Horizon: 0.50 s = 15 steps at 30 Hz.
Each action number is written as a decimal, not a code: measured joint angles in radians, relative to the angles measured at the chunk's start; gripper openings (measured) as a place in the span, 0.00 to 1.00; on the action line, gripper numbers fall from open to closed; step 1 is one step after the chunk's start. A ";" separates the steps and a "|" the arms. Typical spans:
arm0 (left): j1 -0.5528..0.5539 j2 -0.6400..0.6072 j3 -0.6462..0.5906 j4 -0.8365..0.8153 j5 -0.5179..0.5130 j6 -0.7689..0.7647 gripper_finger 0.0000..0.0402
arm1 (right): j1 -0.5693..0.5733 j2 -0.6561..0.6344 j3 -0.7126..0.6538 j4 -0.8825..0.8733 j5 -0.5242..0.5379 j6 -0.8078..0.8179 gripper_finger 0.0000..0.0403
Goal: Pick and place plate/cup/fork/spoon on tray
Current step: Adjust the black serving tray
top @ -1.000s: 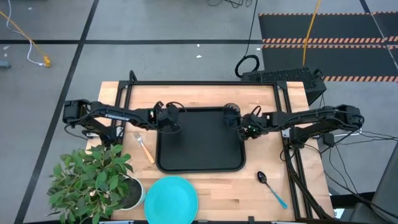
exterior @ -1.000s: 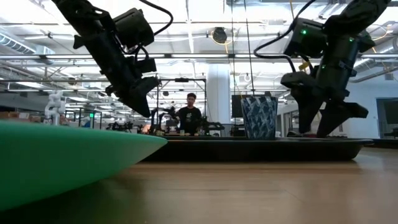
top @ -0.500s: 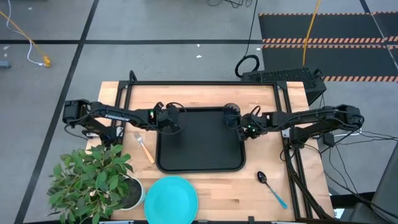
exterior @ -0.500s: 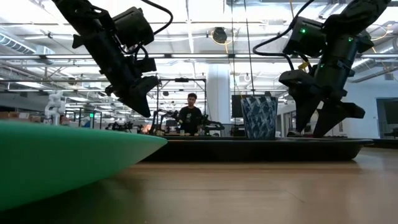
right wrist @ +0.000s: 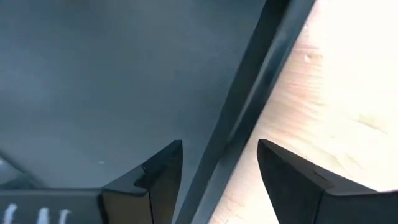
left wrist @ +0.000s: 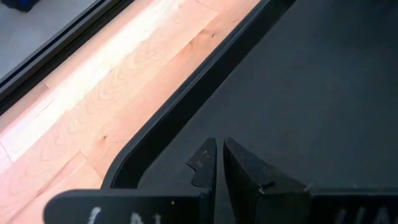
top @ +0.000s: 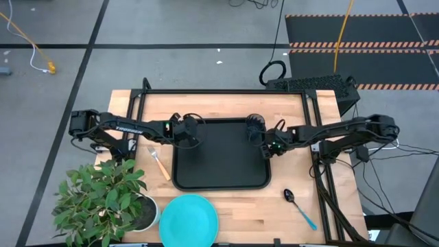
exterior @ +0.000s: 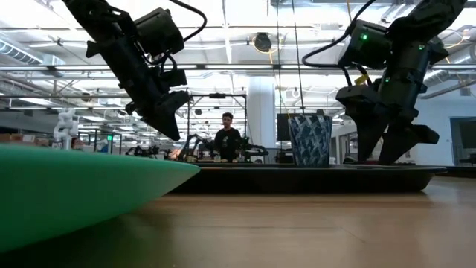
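Note:
The black tray [top: 219, 165] lies mid-table. The dark cup [top: 255, 123] stands upright in its far right corner and also shows in the low view [exterior: 309, 140]. My right gripper [top: 269, 145] is open just near the cup, its fingers on either side of the tray's right rim [right wrist: 249, 124]. My left gripper [top: 186, 132] is shut and empty above the tray's far left corner [left wrist: 155, 143]. The orange-handled fork [top: 159, 163] lies left of the tray. The blue-handled spoon [top: 300, 207] lies near right. The turquoise plate [top: 188, 219] lies at the near edge.
A potted plant [top: 103, 199] in a white pot stands at the near left corner beside the plate. A black frame [top: 226, 92] runs along the table's far edge and down both sides. A person [exterior: 227, 141] stands far behind the table.
My right gripper has shifted slightly over the tray's right rim, still open. The cup stands where it was.

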 joint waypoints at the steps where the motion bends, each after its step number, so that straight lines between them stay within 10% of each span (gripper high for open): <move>1: 0.000 0.000 0.000 0.000 0.000 0.000 0.08 | 0.001 0.004 0.000 -0.001 -0.001 0.000 0.48; 15: 0.000 0.000 0.000 -0.006 0.000 0.001 0.08 | 0.001 0.020 0.000 -0.001 0.024 0.000 0.25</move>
